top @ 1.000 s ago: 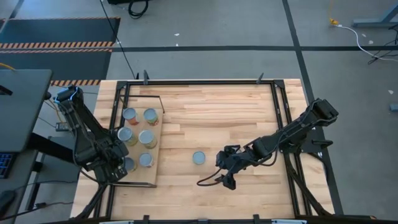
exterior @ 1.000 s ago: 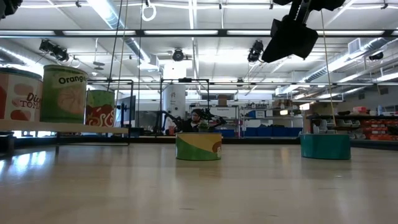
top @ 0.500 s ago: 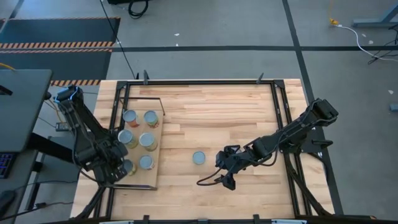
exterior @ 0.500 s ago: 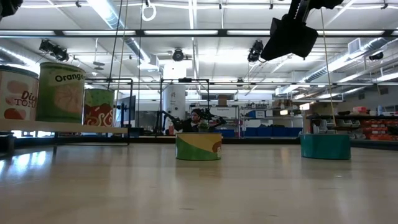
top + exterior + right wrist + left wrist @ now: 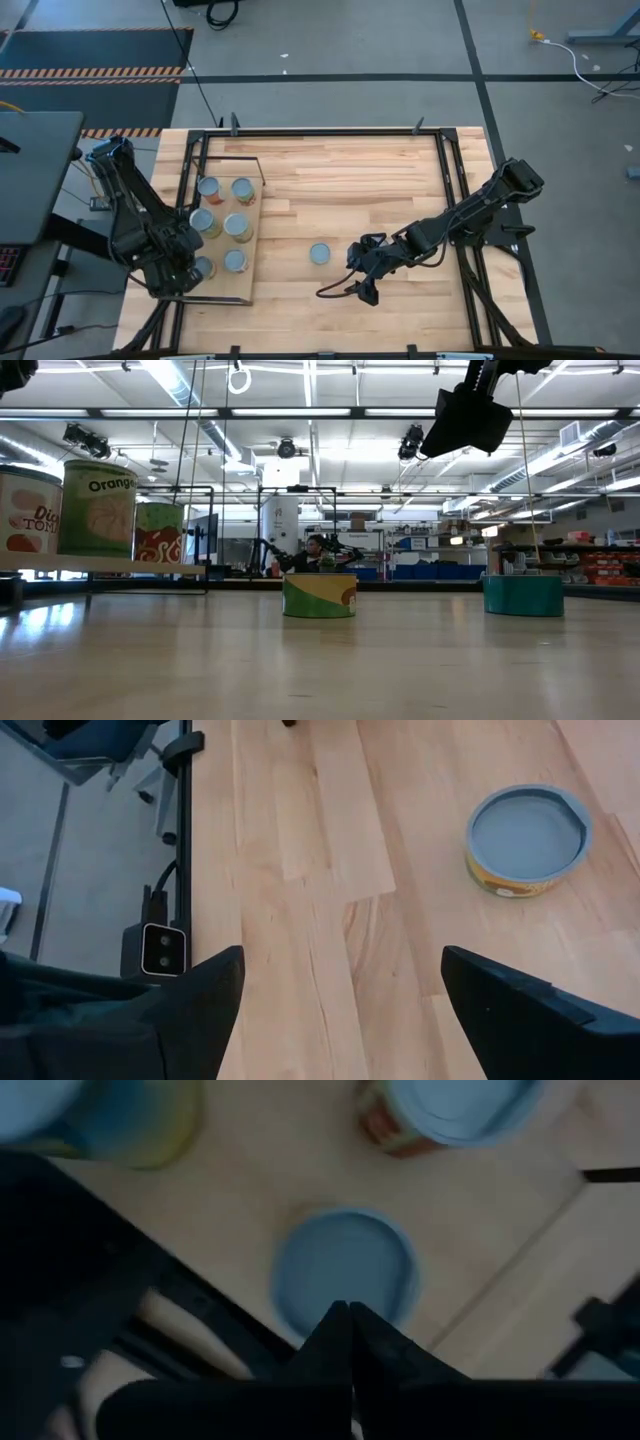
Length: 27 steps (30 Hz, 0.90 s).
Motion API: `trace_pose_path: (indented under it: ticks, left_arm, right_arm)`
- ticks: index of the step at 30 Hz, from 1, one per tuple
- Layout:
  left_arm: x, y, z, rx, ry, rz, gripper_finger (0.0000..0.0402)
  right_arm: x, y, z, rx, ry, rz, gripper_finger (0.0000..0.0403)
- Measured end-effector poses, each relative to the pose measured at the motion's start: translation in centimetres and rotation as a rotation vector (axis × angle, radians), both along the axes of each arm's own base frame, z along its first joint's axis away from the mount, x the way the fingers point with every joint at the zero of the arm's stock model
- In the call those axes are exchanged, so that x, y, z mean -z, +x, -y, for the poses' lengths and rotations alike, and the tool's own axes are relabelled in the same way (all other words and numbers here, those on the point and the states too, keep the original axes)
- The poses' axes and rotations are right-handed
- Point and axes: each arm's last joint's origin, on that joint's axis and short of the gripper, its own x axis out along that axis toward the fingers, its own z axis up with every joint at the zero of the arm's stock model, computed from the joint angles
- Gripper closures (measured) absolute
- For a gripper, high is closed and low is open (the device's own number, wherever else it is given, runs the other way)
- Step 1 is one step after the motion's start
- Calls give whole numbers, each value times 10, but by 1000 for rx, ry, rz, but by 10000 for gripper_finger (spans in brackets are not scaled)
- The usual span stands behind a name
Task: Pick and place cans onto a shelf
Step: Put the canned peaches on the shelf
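Observation:
Several cans with silvery-blue tops stand on the shelf, a pale board in a thin black frame at the table's left; in the low view they stand on the raised board. One yellow-green can stands alone mid-table. It also shows in the right wrist view and the low view. My left gripper is shut and hovers at the shelf's near-left can, partly covering it from above. My right gripper is wide open and empty, just right of and nearer than the lone can. My left gripper's shut fingertips point down over the top of the shelf's near-left can. I cannot tell whether they touch it. The can stands upright on the shelf.
A black metal frame runs around the tabletop, with a rail along the right gripper's side. A teal round object shows at the right of the low view. Bare planks lie between the shelf and the right arm.
My left gripper has risen a little, still over the near-left can on the shelf. The right arm and the lone can have kept still.

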Motion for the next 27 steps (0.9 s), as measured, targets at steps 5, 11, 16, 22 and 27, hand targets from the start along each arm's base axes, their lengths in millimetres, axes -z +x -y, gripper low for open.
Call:
trace_pose_path:
  ticks: [5,11,16,22,27]
  left_arm:
    - [18,4,8,7,-21,-1,402]
    - [35,6,1,-10,35,-41,401]
    - [37,8,-6,-24,81,-62,401]
    - [37,11,-11,-27,103,-74,402]
    - [32,13,-9,19,74,-86,402]
  right_arm:
    - [0,0,1,13,-15,7,57]
    - [0,0,1,17,-17,8,57]
    - [0,0,1,19,-18,8,57]
    - [0,0,1,22,-15,7,57]
    - [0,0,1,21,-17,7,57]
